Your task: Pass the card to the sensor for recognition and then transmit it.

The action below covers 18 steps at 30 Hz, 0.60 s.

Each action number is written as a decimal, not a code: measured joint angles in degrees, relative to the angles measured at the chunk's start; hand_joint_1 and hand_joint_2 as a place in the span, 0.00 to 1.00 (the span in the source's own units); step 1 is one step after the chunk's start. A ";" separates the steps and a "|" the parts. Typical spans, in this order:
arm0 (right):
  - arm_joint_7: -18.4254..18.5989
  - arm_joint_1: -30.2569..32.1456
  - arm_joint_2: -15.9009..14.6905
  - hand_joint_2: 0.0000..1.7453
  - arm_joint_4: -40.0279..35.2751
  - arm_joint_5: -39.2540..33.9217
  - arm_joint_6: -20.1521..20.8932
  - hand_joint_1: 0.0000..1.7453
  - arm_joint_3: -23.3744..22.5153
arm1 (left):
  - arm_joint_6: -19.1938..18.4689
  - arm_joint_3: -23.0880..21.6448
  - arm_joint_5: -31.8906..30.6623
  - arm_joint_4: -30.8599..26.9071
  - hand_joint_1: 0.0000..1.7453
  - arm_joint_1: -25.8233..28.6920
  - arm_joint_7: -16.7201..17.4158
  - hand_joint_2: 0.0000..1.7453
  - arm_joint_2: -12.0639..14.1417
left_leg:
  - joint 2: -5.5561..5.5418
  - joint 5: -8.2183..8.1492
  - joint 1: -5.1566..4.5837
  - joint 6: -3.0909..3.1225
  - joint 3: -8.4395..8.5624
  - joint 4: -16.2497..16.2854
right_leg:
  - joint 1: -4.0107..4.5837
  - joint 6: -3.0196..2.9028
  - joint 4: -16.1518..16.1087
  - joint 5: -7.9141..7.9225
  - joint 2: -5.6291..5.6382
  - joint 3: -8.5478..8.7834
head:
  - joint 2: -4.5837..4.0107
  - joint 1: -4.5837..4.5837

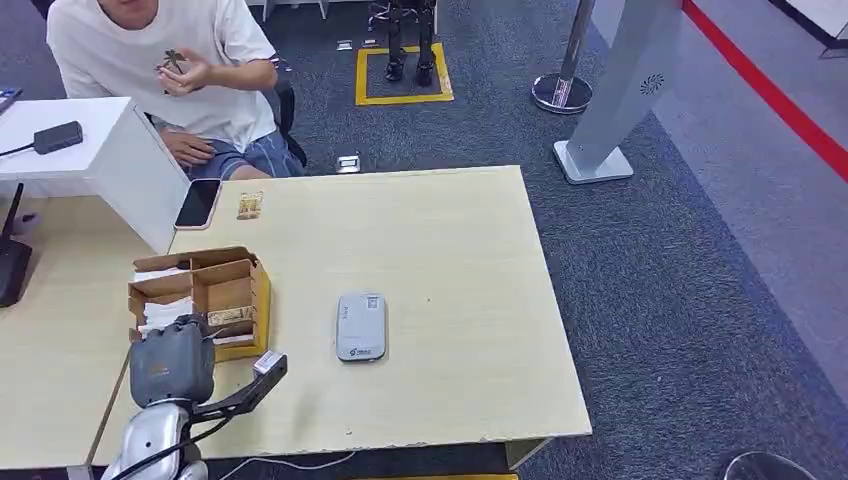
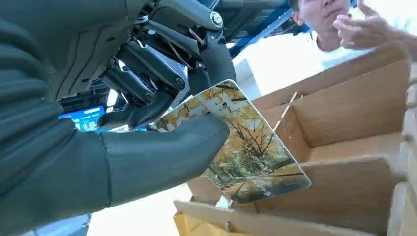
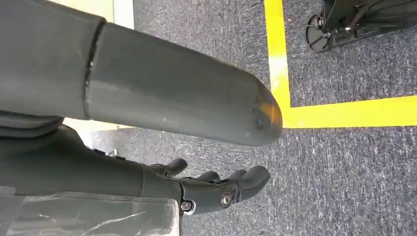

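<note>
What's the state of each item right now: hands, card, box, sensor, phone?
left hand: pinching the card, beside the box
card: held, lifted out of the box, not yet at the sensor
right hand: empty, fingers apart, over the floor
cardboard box: open-topped, cards in its compartments
sensor: flat on the table, nothing on it
phone: lying flat, screen dark

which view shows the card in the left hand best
The left wrist view: the glossy card printed with yellow autumn trees is near the centre of the frame, pinched by the left hand beside the brown cardboard box. The head view gives the wider table scene. The right wrist view faces carpet.
</note>
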 joint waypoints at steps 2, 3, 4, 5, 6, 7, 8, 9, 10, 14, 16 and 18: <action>-0.15 0.01 0.00 0.00 0.00 0.00 0.13 0.00 -0.02 | 0.09 -0.46 0.00 -0.72 1.00 -0.93 -1.94 1.00 0.13 | -0.01 0.00 0.00 0.00 -0.01 0.00 | 0.00 0.00 0.00 0.00 -0.02 0.01 | 0.00 0.02; -0.24 -0.01 0.00 0.00 0.00 -0.02 0.18 0.00 -0.02 | 0.04 -0.81 0.00 -1.09 1.00 -1.54 -2.78 1.00 0.24 | -0.02 0.00 0.00 0.00 0.00 0.00 | 0.00 0.00 0.00 0.00 -0.02 0.01 | 0.00 0.00; -0.31 -0.01 0.00 0.00 0.00 -0.02 0.26 0.00 -0.02 | -0.02 -1.13 0.00 -1.48 1.00 -2.10 -3.77 1.00 0.31 | -0.02 0.01 0.00 0.00 0.00 0.00 | 0.00 0.00 0.00 0.01 -0.02 0.01 | 0.00 0.00; -0.39 -0.01 0.00 0.00 0.00 -0.04 0.28 0.00 -0.02 | -0.02 -1.35 0.00 -1.90 1.00 -2.83 -5.01 1.00 0.33 | -0.03 0.03 0.00 -0.02 0.00 0.00 | 0.00 0.00 0.00 0.02 -0.01 0.02 | 0.00 0.00; -0.50 0.00 0.00 0.00 0.00 -0.09 0.28 0.00 0.00 | -0.02 -1.36 0.00 -2.25 1.00 -3.43 -6.84 1.00 0.24 | -0.02 0.03 0.00 -0.02 0.00 0.00 | 0.00 0.01 0.00 0.03 -0.01 0.02 | 0.00 0.02; -0.65 0.00 0.00 0.00 0.00 -0.11 0.28 0.00 -0.02 | 0.02 -1.36 0.00 -2.62 1.00 -3.89 -8.55 1.00 0.07 | -0.01 0.04 0.00 -0.03 0.01 0.00 | 0.00 0.02 0.00 0.05 0.00 0.02 | 0.00 0.00; -0.68 0.00 0.00 0.00 0.00 -0.11 0.28 0.00 -0.02 | 0.04 -1.35 0.00 -2.90 1.00 -4.28 -9.78 1.00 0.00 | -0.01 0.04 0.00 -0.04 0.01 0.00 | 0.00 0.02 0.00 0.05 0.00 0.02 | 0.00 0.02; -0.68 0.00 0.00 0.00 0.00 -0.11 0.28 0.00 -0.02 | 0.04 -1.36 0.00 -3.17 1.00 -4.63 -10.57 1.00 -0.07 | -0.01 0.05 0.00 -0.04 0.01 0.01 | 0.00 0.03 0.00 0.05 0.01 0.01 | 0.00 0.00; -0.68 0.00 0.00 0.00 0.00 -0.11 0.31 0.00 -0.02 | 0.04 -1.36 0.02 -3.48 1.00 -4.96 -11.19 1.00 -0.26 | 0.00 0.05 0.00 -0.04 0.01 0.01 | 0.00 0.03 0.00 0.05 0.01 0.01 | 0.00 0.00; -0.66 0.00 0.00 0.00 0.00 -0.11 0.31 0.00 -0.02 | 0.02 -1.36 0.02 -4.20 1.00 -5.86 -11.99 1.00 -0.50 | -0.01 0.04 0.00 -0.04 0.01 0.01 | 0.00 0.02 0.00 0.05 0.00 0.01 | 0.00 0.00; -0.66 0.00 0.00 0.00 0.00 -0.11 0.42 0.00 -0.02 | 0.02 -1.36 0.02 -4.52 1.00 -6.06 -12.04 1.00 -0.50 | -0.01 0.04 0.00 -0.04 0.01 0.01 | 0.00 0.02 0.00 0.05 0.01 0.00 | 0.00 0.00; -0.66 0.00 0.00 0.00 0.02 -0.11 0.55 0.00 -0.02 | 0.04 -1.35 0.02 -4.74 1.00 -6.30 -12.30 1.00 -0.50 | -0.01 0.04 0.00 -0.04 0.01 0.01 | 0.00 0.02 0.00 0.05 0.01 0.00 | 0.00 0.00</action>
